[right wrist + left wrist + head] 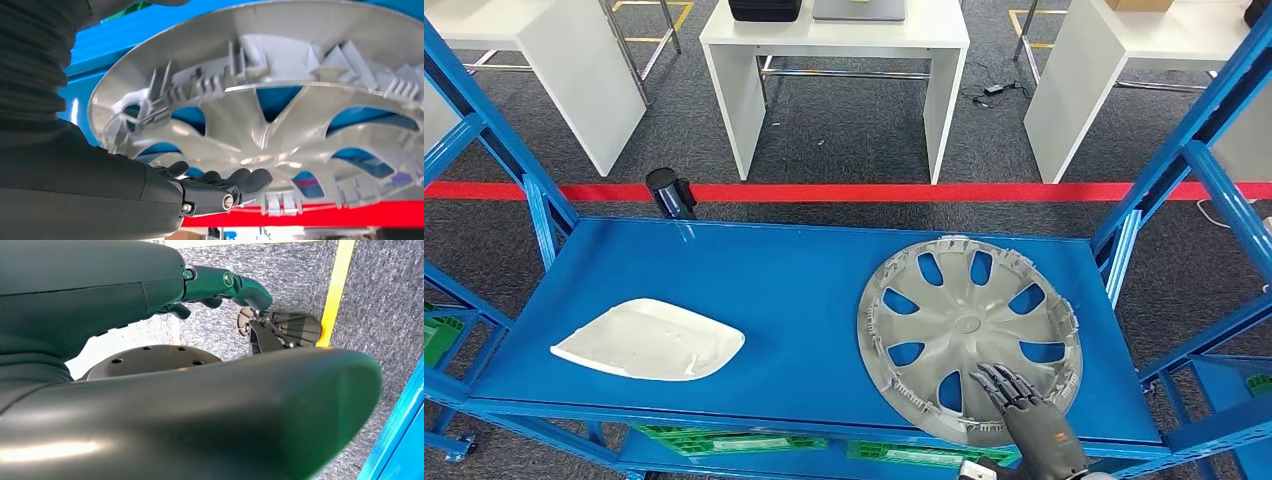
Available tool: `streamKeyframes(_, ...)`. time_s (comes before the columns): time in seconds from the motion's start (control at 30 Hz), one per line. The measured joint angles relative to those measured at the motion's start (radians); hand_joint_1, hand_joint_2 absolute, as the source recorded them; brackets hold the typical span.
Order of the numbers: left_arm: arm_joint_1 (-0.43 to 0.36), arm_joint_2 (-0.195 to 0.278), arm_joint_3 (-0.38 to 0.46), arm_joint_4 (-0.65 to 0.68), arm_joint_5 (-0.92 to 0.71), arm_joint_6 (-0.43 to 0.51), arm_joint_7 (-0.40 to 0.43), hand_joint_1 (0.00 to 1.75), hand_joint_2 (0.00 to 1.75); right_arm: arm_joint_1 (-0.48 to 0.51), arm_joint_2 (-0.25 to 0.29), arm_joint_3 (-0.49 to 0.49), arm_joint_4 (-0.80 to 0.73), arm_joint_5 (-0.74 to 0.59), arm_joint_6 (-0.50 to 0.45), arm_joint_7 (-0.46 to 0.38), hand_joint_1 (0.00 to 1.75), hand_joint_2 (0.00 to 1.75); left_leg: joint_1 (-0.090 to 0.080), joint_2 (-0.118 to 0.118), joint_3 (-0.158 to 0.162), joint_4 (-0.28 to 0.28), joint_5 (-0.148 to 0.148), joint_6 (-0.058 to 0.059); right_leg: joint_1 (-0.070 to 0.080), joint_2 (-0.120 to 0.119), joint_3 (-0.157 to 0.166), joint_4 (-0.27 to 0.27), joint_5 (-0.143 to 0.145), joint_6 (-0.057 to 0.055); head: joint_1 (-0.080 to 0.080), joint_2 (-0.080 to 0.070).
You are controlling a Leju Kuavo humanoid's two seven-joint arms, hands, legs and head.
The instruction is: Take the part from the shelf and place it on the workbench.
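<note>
A silver wheel cover [969, 325] lies inner side up on the right half of the blue shelf [774, 270]. My right hand [1024, 405] reaches in over the shelf's front edge. Its fingers [1002, 381] are stretched out and hover above the cover's near part, closed around nothing. In the right wrist view the hand [220, 187] is held above the cover [280, 100], whose clips and spokes loom close. A white curved panel [649, 340] lies on the shelf's left half. My left hand [200, 405] hangs over grey carpet, fingers [225, 282] extended and holding nothing.
Blue shelf uprights [1169, 165] stand at both sides. A black cylinder [669, 192] sits at the shelf's back edge. Beyond a red floor line [844, 192] stand white tables [834, 40]. Green crates [724, 440] sit on the level below.
</note>
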Motion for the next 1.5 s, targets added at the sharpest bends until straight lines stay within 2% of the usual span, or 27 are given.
streamKeyframes(0.57, 0.000, 0.002, 0.000, 0.000, -0.007, 0.000, -0.003, 0.00, 0.00, -0.046, 0.032, 0.039, 0.089, 0.093, -0.034, 0.000, 0.00, 1.75, 0.000, 0.000, 0.000, 0.000, 0.000, 0.000, 0.000, 0.000, 0.000, 0.000, 0.000, 0.000, 0.000, 0.000)
streamKeyframes(0.6, 0.000, 0.003, 0.000, 0.000, -0.008, 0.000, -0.003, 0.00, 0.00, -0.046, 0.033, 0.039, 0.091, 0.103, -0.039, 0.005, 0.04, 1.75, 0.000, 0.000, 0.000, 0.000, 0.000, 0.000, 0.000, 0.000, 0.000, 0.000, 0.000, 0.000, 0.000, 0.000)
streamKeyframes(0.73, 0.000, 0.006, 0.000, 0.000, -0.009, 0.000, -0.003, 0.00, 0.00, -0.046, 0.035, 0.040, 0.094, 0.138, -0.053, 0.025, 1.75, 1.75, 0.000, 0.000, 0.000, 0.000, 0.000, 0.000, 0.000, 0.000, 0.000, 0.000, 0.000, 0.000, 0.000, 0.000)
streamKeyframes(1.07, -0.002, 0.009, 0.000, -0.001, -0.013, -0.002, -0.010, 0.00, 0.00, -0.042, 0.041, 0.047, 0.116, 0.216, -0.063, 0.006, 1.75, 1.75, 0.000, 0.002, -0.003, 0.000, 0.001, 0.000, 0.000, 0.001, -0.003, 0.000, 0.001, 0.000, 0.000, 0.000)
streamKeyframes(1.33, -0.002, 0.009, 0.002, -0.001, -0.012, 0.000, -0.020, 0.00, 0.00, -0.047, 0.044, 0.033, 0.122, 0.214, -0.066, -0.024, 1.75, 1.75, 0.000, 0.002, -0.005, 0.000, 0.005, 0.002, 0.000, 0.001, -0.004, 0.000, 0.006, 0.001, 0.000, 0.000)
streamKeyframes(1.5, -0.003, 0.009, 0.008, -0.001, -0.011, 0.008, -0.025, 0.00, 0.00, -0.056, 0.051, 0.001, 0.110, 0.203, -0.149, -0.069, 1.75, 1.75, 0.000, 0.003, -0.006, 0.000, 0.007, 0.001, 0.000, 0.002, -0.006, 0.000, 0.008, 0.000, 0.000, 0.000)
